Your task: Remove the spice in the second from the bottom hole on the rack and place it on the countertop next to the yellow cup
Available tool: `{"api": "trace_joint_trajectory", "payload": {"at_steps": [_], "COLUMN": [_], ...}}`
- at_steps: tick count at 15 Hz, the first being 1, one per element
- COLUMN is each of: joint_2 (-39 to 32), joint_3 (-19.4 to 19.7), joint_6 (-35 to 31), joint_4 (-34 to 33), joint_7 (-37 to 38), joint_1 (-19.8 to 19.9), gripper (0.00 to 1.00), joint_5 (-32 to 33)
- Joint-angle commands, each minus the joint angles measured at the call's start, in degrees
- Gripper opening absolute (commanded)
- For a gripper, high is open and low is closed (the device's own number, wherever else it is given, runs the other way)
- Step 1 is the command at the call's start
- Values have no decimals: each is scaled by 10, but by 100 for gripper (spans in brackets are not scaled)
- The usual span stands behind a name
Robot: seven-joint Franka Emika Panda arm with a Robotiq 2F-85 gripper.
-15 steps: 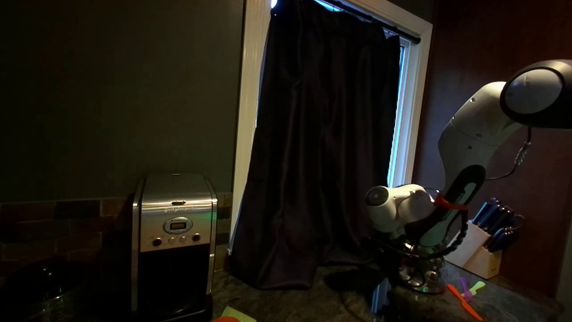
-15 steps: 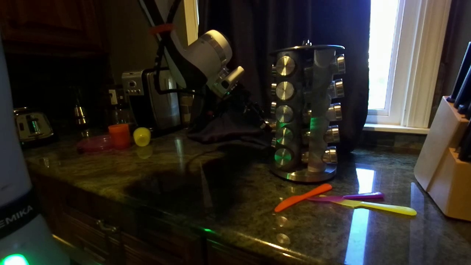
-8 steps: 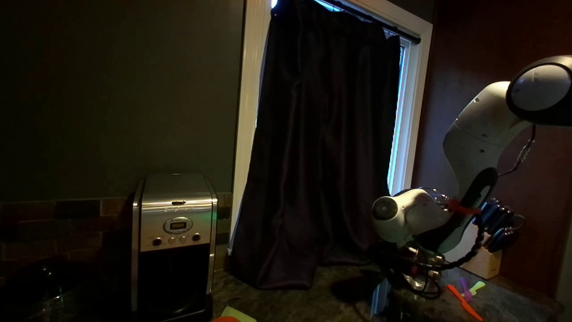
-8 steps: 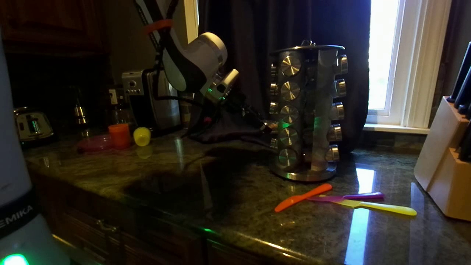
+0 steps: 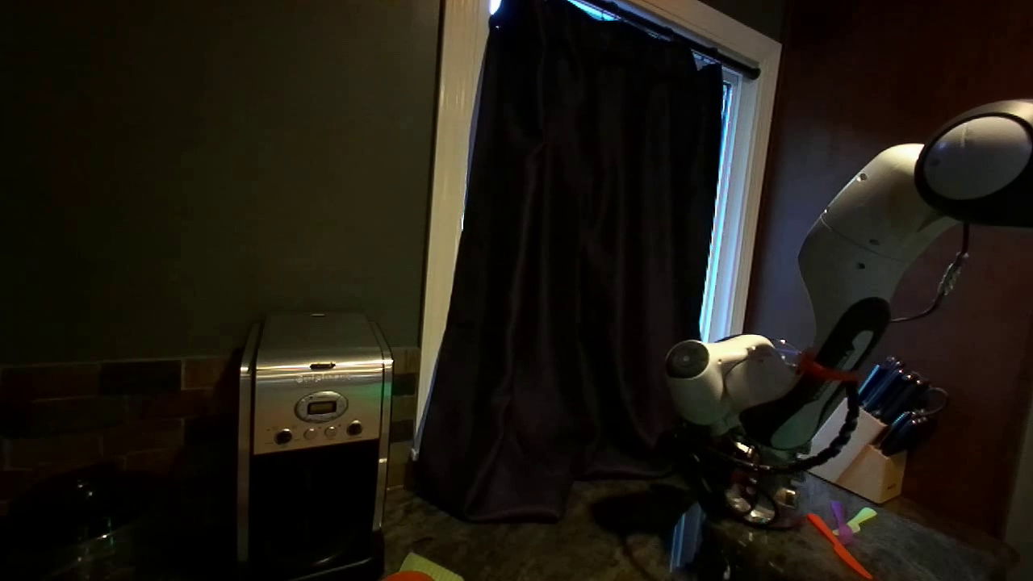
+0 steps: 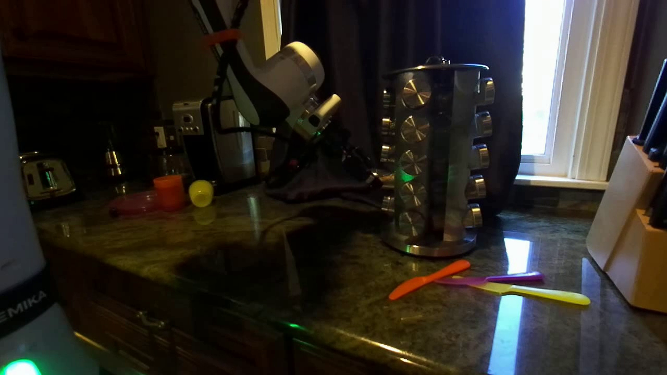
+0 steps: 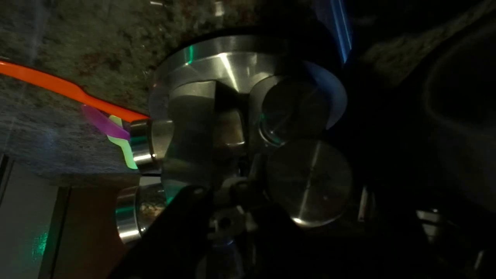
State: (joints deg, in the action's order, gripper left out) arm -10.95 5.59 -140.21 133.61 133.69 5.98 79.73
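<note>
Low light is falling on the countertop (image 6: 359, 317), and a dark curtain (image 5: 589, 242) is hanging beyond the jaws. The gripper (image 6: 376, 179) is slanting down to the rack (image 6: 461, 156), its tips pointing at the second-lowest row. From here I am not managing to tell whether the jaws are parted or gripping; the spice (image 6: 387, 179) at them is showing only as a dim glint. Well apart from the jaws, the yellow cup (image 6: 201, 194) is resting; across the rack from them, an orange knife (image 6: 430, 279) is lying.

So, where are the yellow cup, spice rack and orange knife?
Yellow cup (image 6: 201, 194): in an exterior view, its body.
Spice rack (image 6: 461, 156): in an exterior view, bare upright panel.
Orange knife (image 6: 428, 279): in an exterior view, where blade meets handle.
</note>
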Motion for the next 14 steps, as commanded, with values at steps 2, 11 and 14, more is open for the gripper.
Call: {"api": "trace_joint_trajectory", "payload": {"at_steps": [2, 11, 14], "joint_2": [3, 26, 31], "joint_3": [-5, -16, -20], "joint_6": [-3, -10, -11], "joint_4": [-7, 4, 6], "joint_7": [-35, -87, -99], "joint_1": [2, -14, -19], "gripper": [25, 25, 25], "joint_5": [-91, -165, -176]}}
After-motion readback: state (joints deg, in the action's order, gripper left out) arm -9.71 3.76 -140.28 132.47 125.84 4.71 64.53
